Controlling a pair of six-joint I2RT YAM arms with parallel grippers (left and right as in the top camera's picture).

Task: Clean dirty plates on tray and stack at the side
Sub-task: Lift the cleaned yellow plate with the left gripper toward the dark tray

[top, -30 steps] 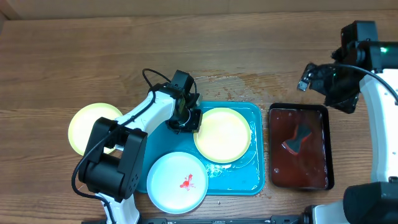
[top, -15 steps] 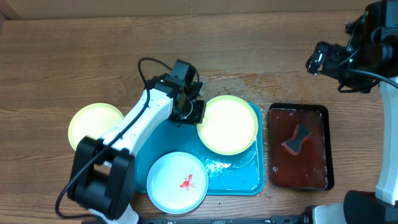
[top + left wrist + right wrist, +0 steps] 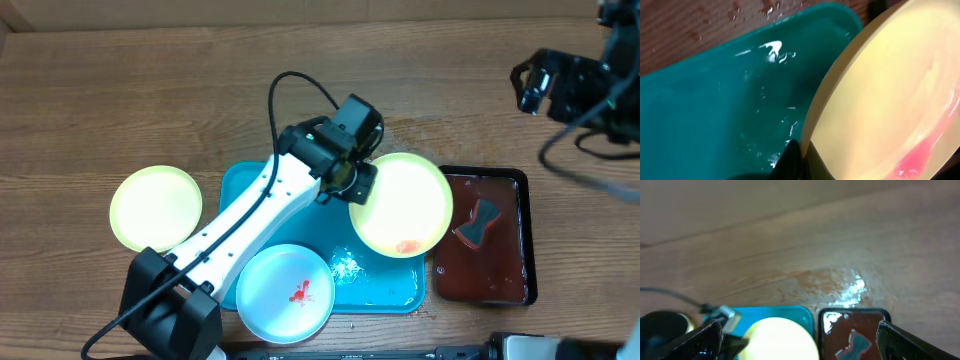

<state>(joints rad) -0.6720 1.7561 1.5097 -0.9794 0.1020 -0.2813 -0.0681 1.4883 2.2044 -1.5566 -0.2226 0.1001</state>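
- The left hand (image 3: pixel 350 184) is clamped on the rim of a pale yellow-green plate (image 3: pixel 400 200), at the plate's side nearest the tray's far left corner.
- The tray (image 3: pixel 382 286) is turquoise and lies wet on the wooden tabletop (image 3: pixel 150 90), with a patch of white glare (image 3: pixel 346 265) on its floor.
- The held plate hangs over the tray's right rim, and from overhead it overlaps the left edge of the black tray (image 3: pixel 520 180).
- In the left wrist view the plate's edge stands tilted above the tray floor, with two dark fingers pinching it.
- A red smear (image 3: pixel 407 246) sits near the plate's edge, on the side toward the tray's near right corner.
- A white plate (image 3: pixel 270 300) rests on the tray's near left corner, overhanging the rim, with a red smear (image 3: pixel 298 295) at its centre.
- A second yellow-green plate (image 3: pixel 155 207) lies flat on the tabletop left of the tray, well apart from it and free of sauce.
- The black tray sits just right of the turquoise tray and holds reddish-brown liquid with a dark bow-tie-shaped piece (image 3: pixel 481 222) in it.
- The right hand (image 3: pixel 532 88) hovers beyond the tray's far right corner, fingers spread wide apart, holding nothing.
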